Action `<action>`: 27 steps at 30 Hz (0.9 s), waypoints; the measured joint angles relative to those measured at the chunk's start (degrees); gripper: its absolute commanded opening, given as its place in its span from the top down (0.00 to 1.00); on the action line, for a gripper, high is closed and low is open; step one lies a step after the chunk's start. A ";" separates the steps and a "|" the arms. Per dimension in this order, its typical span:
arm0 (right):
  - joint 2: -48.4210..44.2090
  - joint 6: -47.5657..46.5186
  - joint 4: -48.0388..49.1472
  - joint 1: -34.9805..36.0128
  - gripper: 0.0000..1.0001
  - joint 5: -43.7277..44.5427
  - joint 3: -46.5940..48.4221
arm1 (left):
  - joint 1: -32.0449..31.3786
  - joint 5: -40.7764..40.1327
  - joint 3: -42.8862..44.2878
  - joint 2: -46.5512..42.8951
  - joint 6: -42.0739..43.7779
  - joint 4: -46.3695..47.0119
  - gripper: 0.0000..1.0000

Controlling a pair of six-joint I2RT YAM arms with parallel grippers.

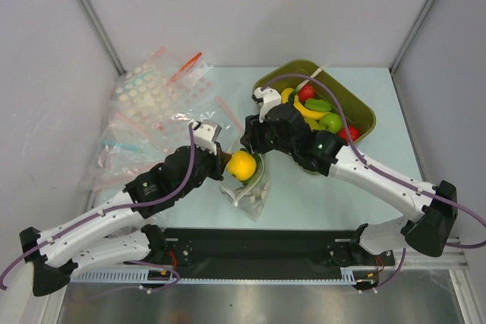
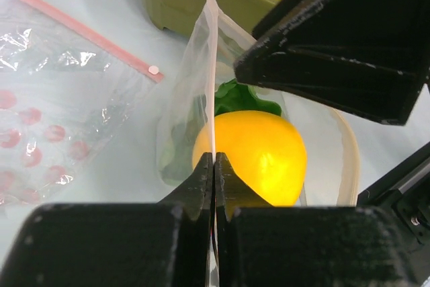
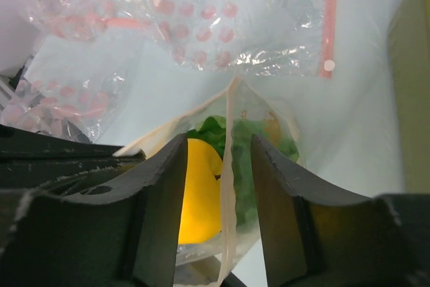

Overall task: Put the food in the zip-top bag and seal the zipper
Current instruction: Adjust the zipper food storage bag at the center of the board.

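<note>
We see the bag (image 1: 249, 190) standing on the table with its mouth up, and both pieces of food are inside it. The yellow fruit (image 2: 259, 156) fills the front of the bag, and the green lettuce (image 2: 238, 99) is tucked just behind it, pressed against the clear wall. The left gripper (image 2: 213, 159) has its fingers pressed together on one upright edge of the bag, pinching the plastic. The right gripper (image 3: 218, 142) reaches the bag from the opposite side. Its fingers are spread and the pale zipper (image 3: 230, 119) runs up between them; we cannot tell whether either finger touches it. The mouth of the bag gapes, unsealed. Behind and to the right of the bag sits an olive tray (image 1: 363, 108) of other toy fruit. To the left of the bag lies a loose heap of spare bags (image 1: 148, 111) with pink strips.
</note>
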 measured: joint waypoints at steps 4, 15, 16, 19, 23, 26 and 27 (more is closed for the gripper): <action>-0.76 -0.11 -3.37 1.92 0.50 3.26 0.17 | 0.00 -1.46 0.00 -0.26 -0.04 -0.13 0.99; 2.01 1.99 -20.11 11.37 0.54 17.03 9.25 | 0.00 -5.05 -0.02 -3.08 -0.68 -2.05 1.00; 2.89 2.19 -21.51 12.28 0.58 18.40 10.19 | 0.00 -5.16 -0.02 -3.43 -0.79 -2.14 1.00; 5.01 2.91 -24.37 13.94 0.66 20.68 10.99 | 0.00 -5.51 -0.02 -4.07 -1.05 -2.21 1.00; 5.84 3.39 -27.34 14.03 0.55 23.41 10.99 | 0.00 -5.75 -0.02 -4.46 -1.07 -2.58 1.00; 5.44 3.45 -28.50 14.03 0.56 25.29 10.99 | 0.00 -5.84 -0.02 -4.74 -1.07 -2.58 1.00; 5.22 3.48 -28.72 14.03 0.56 25.55 10.99 | 0.00 -5.88 -0.02 -4.76 -1.07 -2.56 1.00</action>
